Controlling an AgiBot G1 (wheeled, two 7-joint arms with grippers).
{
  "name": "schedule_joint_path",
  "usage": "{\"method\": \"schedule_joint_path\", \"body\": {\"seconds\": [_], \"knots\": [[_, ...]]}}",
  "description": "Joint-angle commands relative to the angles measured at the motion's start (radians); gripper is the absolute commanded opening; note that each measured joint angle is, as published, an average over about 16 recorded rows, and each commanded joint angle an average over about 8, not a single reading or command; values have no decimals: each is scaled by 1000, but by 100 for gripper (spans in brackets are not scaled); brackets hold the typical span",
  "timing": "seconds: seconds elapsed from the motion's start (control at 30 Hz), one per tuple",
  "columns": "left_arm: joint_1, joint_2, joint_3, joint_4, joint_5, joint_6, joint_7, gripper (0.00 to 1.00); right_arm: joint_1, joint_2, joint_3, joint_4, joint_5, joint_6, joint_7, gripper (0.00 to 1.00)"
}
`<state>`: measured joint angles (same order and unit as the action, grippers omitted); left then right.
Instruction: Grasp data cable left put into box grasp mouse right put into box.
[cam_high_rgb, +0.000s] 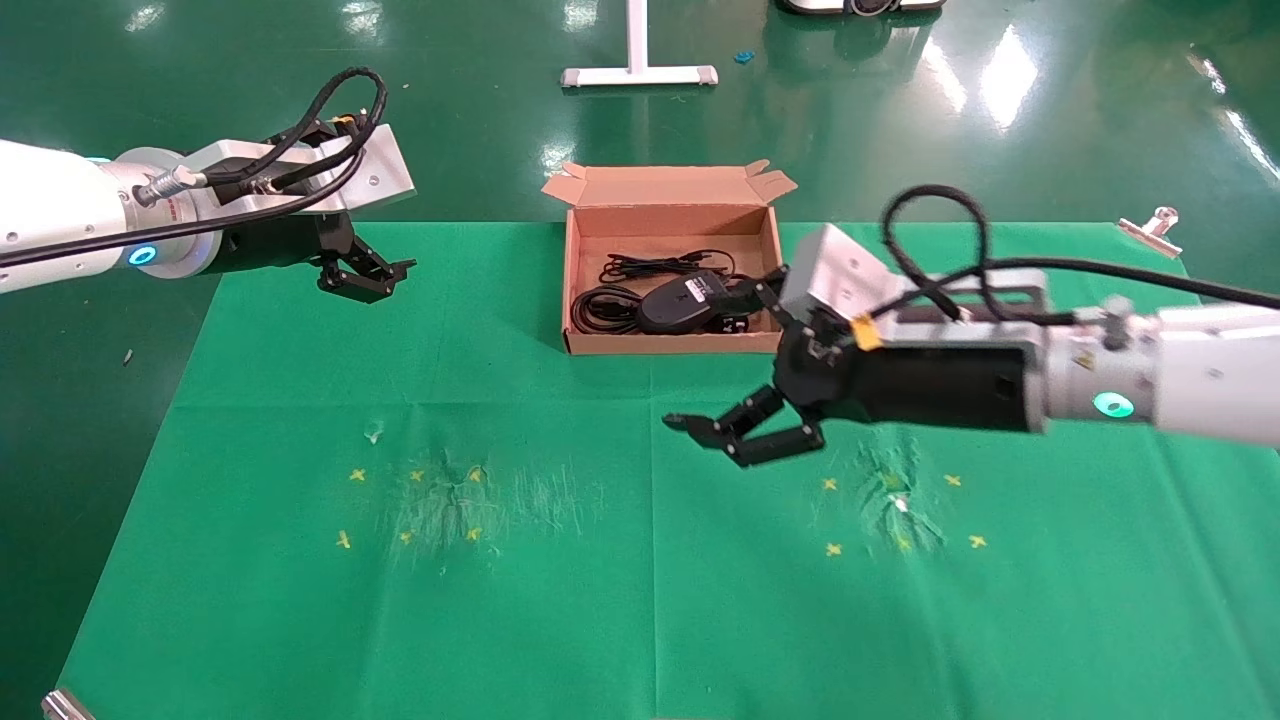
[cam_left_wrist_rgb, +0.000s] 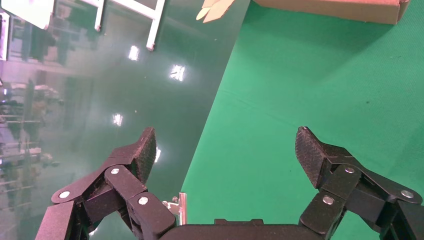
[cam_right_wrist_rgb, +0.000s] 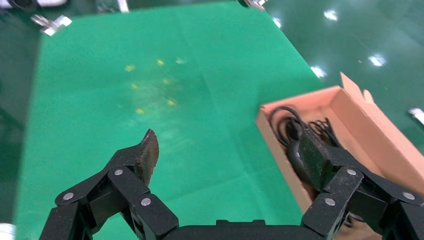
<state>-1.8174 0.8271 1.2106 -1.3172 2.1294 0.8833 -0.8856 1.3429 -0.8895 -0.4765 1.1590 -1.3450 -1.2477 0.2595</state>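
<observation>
The brown box (cam_high_rgb: 573, 262) stands open at the back middle of the green cloth. Inside lie the black mouse (cam_high_rgb: 682, 299), white label up, its bundled cord (cam_high_rgb: 660, 265) behind it, and the coiled data cable (cam_high_rgb: 600, 308) at the box's left. My right gripper (cam_high_rgb: 715, 358) is open and empty at the box's front right corner, one finger over the box, the other over the cloth. In the right wrist view the gripper (cam_right_wrist_rgb: 230, 150) frames the cloth, with the box (cam_right_wrist_rgb: 380, 125), cable (cam_right_wrist_rgb: 285, 122) and mouse (cam_right_wrist_rgb: 295, 155) beside one finger. My left gripper (cam_high_rgb: 365, 278) (cam_left_wrist_rgb: 225, 145) is open and empty over the cloth's back left edge.
Yellow crosses mark worn patches of cloth at front left (cam_high_rgb: 440, 500) and front right (cam_high_rgb: 900, 510). Metal clips hold the cloth at the back right corner (cam_high_rgb: 1150, 228) and front left corner (cam_high_rgb: 65, 705). A white stand foot (cam_high_rgb: 638, 72) is on the floor behind.
</observation>
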Motion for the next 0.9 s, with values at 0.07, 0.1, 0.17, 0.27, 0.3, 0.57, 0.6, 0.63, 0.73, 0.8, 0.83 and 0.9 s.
{"method": "schedule_joint_path", "body": {"seconds": [0.07, 0.1, 0.17, 0.27, 0.3, 0.57, 0.6, 0.63, 0.73, 0.8, 0.83, 0.9], "knots": [[0, 0, 0, 0, 0, 0, 0, 100, -28, 29, 21, 13, 64, -26, -8, 100], [0, 0, 0, 0, 0, 0, 0, 100, -38, 39, 28, 17, 86, -35, -10, 100], [0, 0, 0, 0, 0, 0, 0, 100, -56, 58, 41, 26, 128, -52, -15, 100], [0, 0, 0, 0, 0, 0, 0, 100, -84, 87, 61, 39, 192, -77, -22, 100], [0, 0, 0, 0, 0, 0, 0, 100, -93, 97, 68, 43, 214, -86, -25, 100], [1, 0, -1, 0, -1, 1, 1, 100, -168, 175, 124, 79, 385, -156, -45, 100], [3, -1, -4, 0, -5, 2, 3, 100, -178, 184, 130, 83, 406, -164, -48, 100], [7, -2, -9, 0, -13, 6, 7, 100, -187, 194, 137, 87, 428, -173, -50, 100], [27, -8, -34, 1, -51, 22, 26, 100, -215, 223, 158, 100, 492, -199, -58, 100], [49, -14, -61, 2, -92, 40, 46, 100, -234, 243, 172, 109, 535, -216, -63, 100], [61, -18, -76, 3, -115, 50, 57, 100, -242, 251, 178, 113, 554, -224, -65, 100], [86, -25, -107, 4, -161, 70, 80, 100, -255, 265, 187, 119, 585, -236, -68, 100]]}}
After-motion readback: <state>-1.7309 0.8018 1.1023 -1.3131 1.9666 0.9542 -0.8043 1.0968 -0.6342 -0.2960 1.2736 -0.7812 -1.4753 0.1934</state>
